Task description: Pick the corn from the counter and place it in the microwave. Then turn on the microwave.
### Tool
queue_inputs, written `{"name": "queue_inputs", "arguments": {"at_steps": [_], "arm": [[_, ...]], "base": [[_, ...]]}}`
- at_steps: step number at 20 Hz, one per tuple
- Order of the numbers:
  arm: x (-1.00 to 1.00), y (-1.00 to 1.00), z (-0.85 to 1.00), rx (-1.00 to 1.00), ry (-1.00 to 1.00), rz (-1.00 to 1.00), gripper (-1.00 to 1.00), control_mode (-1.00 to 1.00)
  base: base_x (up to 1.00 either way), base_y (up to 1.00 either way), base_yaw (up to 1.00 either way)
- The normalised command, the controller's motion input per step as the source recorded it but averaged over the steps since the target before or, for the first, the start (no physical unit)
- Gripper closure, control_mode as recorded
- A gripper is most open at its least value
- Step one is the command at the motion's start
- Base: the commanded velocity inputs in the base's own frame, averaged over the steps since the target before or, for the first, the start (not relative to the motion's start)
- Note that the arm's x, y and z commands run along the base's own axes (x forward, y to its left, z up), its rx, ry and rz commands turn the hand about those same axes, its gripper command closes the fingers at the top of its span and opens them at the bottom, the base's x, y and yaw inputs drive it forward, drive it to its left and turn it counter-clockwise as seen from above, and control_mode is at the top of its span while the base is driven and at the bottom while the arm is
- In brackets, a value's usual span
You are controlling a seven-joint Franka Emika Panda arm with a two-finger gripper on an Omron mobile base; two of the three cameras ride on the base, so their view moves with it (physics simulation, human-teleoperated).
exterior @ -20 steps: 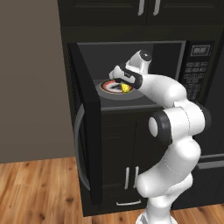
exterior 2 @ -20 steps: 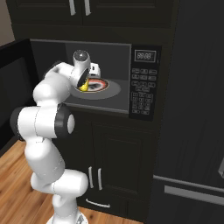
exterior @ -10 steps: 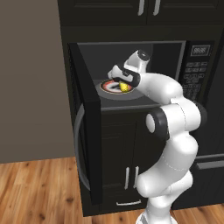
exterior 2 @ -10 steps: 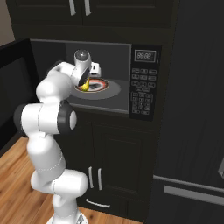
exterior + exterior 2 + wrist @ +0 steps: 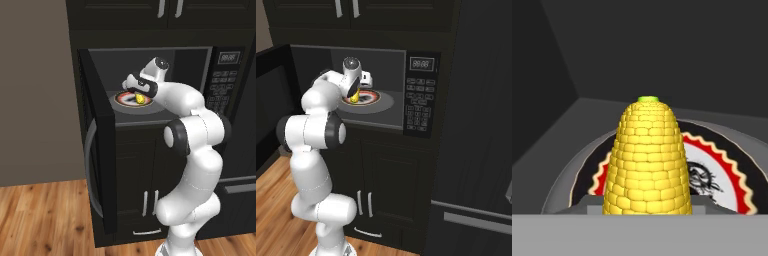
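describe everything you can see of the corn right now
The corn is a small yellow cob with neat rows of kernels, tapering to a bit of green at its far tip. It points away from the hand camera, inside the open microwave and over the red-ringed turntable plate. The gripper is shut on it at the near end. Whether the cob already rests on the plate cannot be told.

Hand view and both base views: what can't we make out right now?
- Claw fingertips: the corn only partly covers them in the hand view; too small to see in both base views.
- Whether the corn touches the plate: its lower end is cut off at the bottom of the hand view.
- Microwave keypad labels: too small in the base views.
- Plate's middle pattern: partly behind the corn in the hand view.
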Motion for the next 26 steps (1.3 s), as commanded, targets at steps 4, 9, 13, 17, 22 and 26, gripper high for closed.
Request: {"name": "queue_inputs", "arguments": {"at_steps": [4,9,13,17,22,26], "arm": [[0.15,0.03,-0.07,0.0,0.0,0.0,1.0,-1.0],[0.16,0.0,-0.05,0.0,0.0,0.0,1.0,-1.0],[0.14,0.0,-0.06,0.0,0.0,0.0,1.0,-1.0],[0.14,0.0,-0.06,0.0,0.0,0.0,1.0,-1.0],[0.11,0.01,-0.09,0.0,0.0,0.0,1.0,-1.0],[0.12,0.02,-0.07,0.0,0.0,0.0,1.0,-1.0]], "base": [[0.0,0.0,0.0],[0.0,0.0,0.0],[0.0,0.0,0.0],[0.0,0.0,0.0],[0.0,0.0,0.0],[0.0,0.0,0.0]]}}
